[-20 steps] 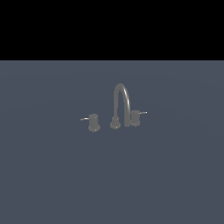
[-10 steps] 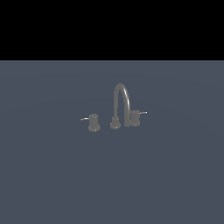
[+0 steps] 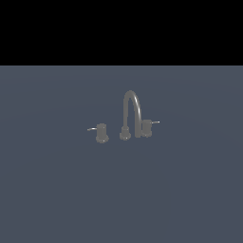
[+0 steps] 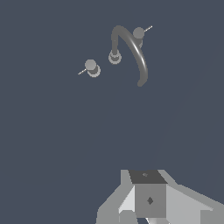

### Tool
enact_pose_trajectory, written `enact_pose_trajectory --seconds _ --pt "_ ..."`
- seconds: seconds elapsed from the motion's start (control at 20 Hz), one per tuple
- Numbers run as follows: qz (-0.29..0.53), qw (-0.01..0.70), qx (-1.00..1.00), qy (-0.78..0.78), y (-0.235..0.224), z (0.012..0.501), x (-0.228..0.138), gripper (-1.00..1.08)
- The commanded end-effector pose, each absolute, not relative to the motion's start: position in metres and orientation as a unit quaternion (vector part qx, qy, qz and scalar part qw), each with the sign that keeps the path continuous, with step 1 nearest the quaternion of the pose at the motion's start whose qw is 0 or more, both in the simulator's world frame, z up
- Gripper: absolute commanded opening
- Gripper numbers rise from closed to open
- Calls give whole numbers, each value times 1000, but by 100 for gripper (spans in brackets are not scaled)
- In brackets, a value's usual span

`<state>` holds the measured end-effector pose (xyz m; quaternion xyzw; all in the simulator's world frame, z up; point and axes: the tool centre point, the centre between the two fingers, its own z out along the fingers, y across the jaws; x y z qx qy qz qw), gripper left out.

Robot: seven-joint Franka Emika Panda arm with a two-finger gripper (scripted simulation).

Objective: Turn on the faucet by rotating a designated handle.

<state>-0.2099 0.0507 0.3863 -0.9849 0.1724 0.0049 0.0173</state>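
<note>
In the wrist view the gripper [image 4: 151, 216] showed as blocky white and grey housing at the picture's edge; its fingertips were in view at the upper end, but how far the jaws stood apart could not be told, and nothing was seen in them. It hung well apart from the faucet [image 4: 129, 48], with a wide stretch of bare slate-blue floor [image 4: 65, 144] between. The arm did not appear in the exterior view.

The floor was flat, matte and featureless, and its edges could not be made out except where it met a black band at the far side in the exterior view.

Nearest the gripper came the spout's open tip, then the handle [image 4: 91, 67], a short pale-grey cylinder on a flared round base with a thin light lever pointing away from the spout. In the exterior view the handle [image 3: 101, 133] stood on the exterior view's left, clearly apart from the spout.

The faucet [image 3: 131, 114] was dull grey metal, smooth, with a tall thin arched spout. Farthest off, a darker second handle [image 3: 146, 128] sat close against the spout, its lever pointing the opposite way.
</note>
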Motion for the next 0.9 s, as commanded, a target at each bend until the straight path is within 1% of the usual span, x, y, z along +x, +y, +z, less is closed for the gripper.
enact_pose_trajectory --seconds 0.0,0.85 --pt "5 17 -980 199 61 369 -200 -100" --pt "4 15 -934 358 112 262 -124 -100"
